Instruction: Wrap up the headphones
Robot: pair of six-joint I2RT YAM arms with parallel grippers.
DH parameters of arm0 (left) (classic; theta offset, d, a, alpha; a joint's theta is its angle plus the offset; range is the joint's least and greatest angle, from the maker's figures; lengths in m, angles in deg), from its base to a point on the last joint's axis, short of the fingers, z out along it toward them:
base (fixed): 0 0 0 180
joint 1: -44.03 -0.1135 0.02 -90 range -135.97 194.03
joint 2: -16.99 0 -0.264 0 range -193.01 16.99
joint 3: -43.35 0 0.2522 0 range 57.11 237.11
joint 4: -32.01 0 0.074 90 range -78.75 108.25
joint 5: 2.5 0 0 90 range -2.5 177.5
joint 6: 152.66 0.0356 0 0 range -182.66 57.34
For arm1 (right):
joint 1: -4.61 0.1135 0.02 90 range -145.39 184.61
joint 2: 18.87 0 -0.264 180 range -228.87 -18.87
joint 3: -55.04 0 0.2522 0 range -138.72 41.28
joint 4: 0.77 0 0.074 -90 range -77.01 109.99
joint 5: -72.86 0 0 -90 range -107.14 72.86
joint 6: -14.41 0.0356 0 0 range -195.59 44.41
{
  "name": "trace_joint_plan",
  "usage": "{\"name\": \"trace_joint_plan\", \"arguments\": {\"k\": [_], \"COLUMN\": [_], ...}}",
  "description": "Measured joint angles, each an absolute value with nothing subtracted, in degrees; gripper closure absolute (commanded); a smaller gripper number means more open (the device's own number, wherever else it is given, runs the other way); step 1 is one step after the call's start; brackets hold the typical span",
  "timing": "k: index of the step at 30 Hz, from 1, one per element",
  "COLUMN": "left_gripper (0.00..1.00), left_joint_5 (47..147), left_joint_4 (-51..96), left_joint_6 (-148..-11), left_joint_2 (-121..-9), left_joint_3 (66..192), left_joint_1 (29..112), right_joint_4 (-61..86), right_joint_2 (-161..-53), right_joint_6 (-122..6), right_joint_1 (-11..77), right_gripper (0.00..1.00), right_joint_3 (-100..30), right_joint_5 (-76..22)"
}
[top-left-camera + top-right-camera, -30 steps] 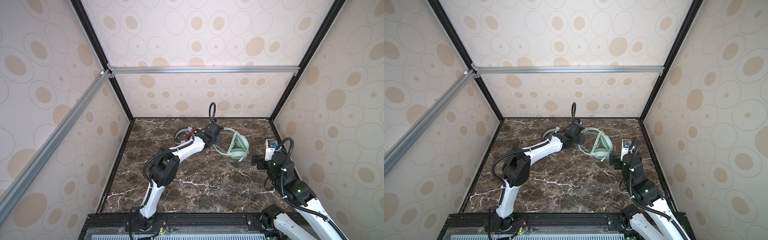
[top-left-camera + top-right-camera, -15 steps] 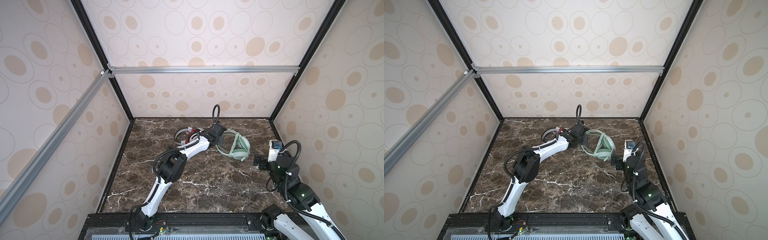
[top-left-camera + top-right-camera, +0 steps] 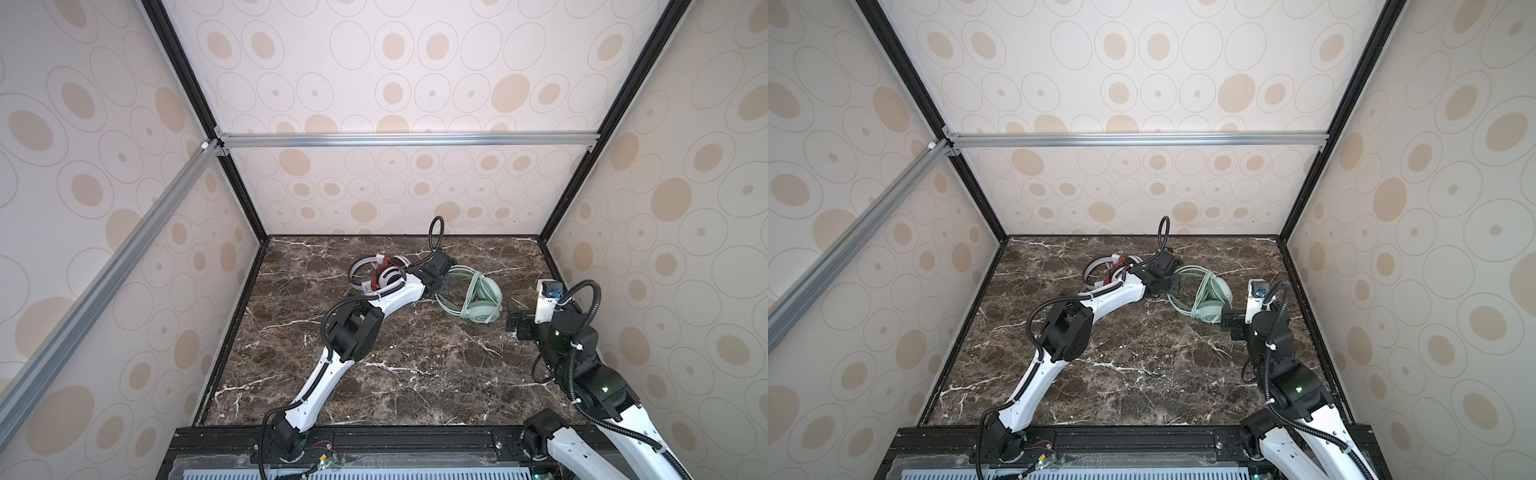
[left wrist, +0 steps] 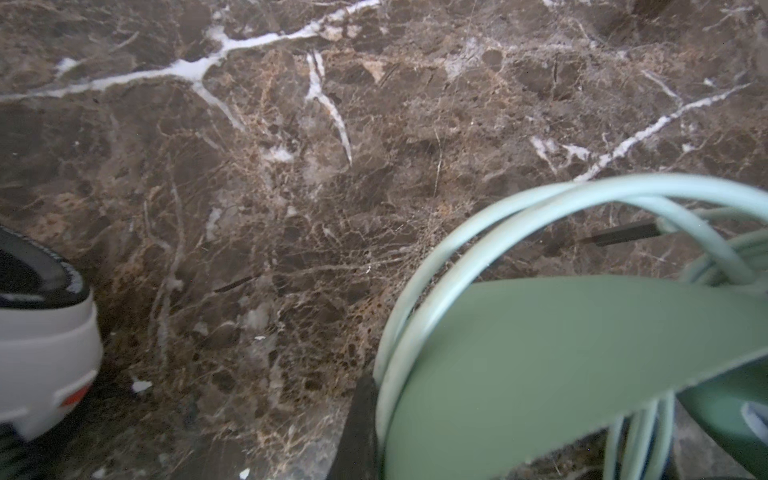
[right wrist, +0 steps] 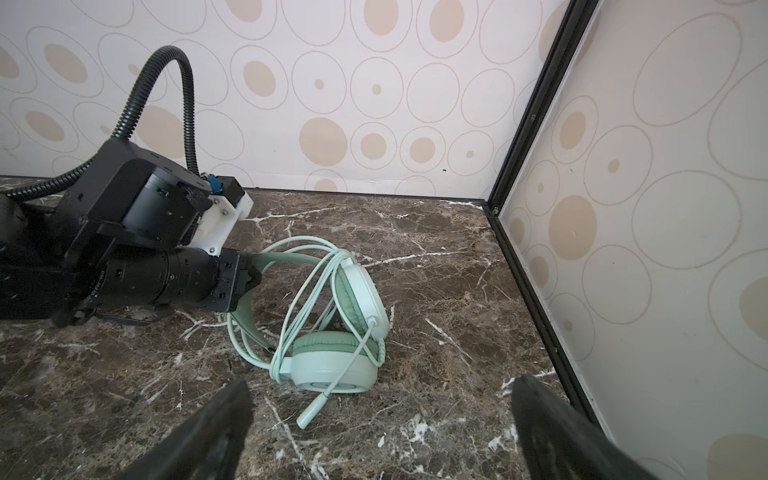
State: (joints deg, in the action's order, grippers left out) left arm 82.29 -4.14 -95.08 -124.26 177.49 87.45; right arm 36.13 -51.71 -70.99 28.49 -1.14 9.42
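I have the left gripper (image 3: 443,287) clenched on the band (image 4: 561,353) of the green headset (image 3: 482,300). In the left wrist view the band runs right against one dark finger (image 4: 359,419), with turns of cord (image 5: 299,299) looped over it. From those fingers the headset stretches away across the table (image 5: 457,270) toward my other arm, so its long axis runs roughly from one gripper to the other, band end at the left and cups at the right. The right gripper (image 5: 382,384) is spread wide and holds nothing. The lower cup (image 5: 332,368) lies flat beyond its fingertips and well below them. The plug (image 5: 311,411) trails off that cup and rests on the marble, seen between the two fingers, closer to the one on the cord side, its free tip pointing back at me. That loose end looks like what remains to be tucked in, and the right arm is clearly the free one for it, while the left pins the band. The white headset (image 3: 388,276) sits behind the left fingers, on the far side of that wrist, well apart from the right gripper.
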Motion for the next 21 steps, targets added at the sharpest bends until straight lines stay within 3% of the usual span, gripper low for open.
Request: {"name": "trace_joint_plan", "arguments": {"k": [11,21], "left_gripper": [0.8,0.77], "left_joint_5": [82.53,82.53], "left_joint_4": [-4.14,-4.05], "left_joint_6": [-96.35,-96.46], "left_joint_2": [-124.48,-124.48], "left_joint_3": [177.49,177.49], "left_joint_1": [87.43,87.43], "right_joint_4": [36.08,35.71], "right_joint_2": [-51.64,-51.29], "right_joint_6": [-70.99,-70.99], "right_joint_1": [28.49,28.49], "right_gripper": [0.0,0.0], "right_joint_3": [-1.05,-1.03], "right_joint_5": [9.31,9.2]}}
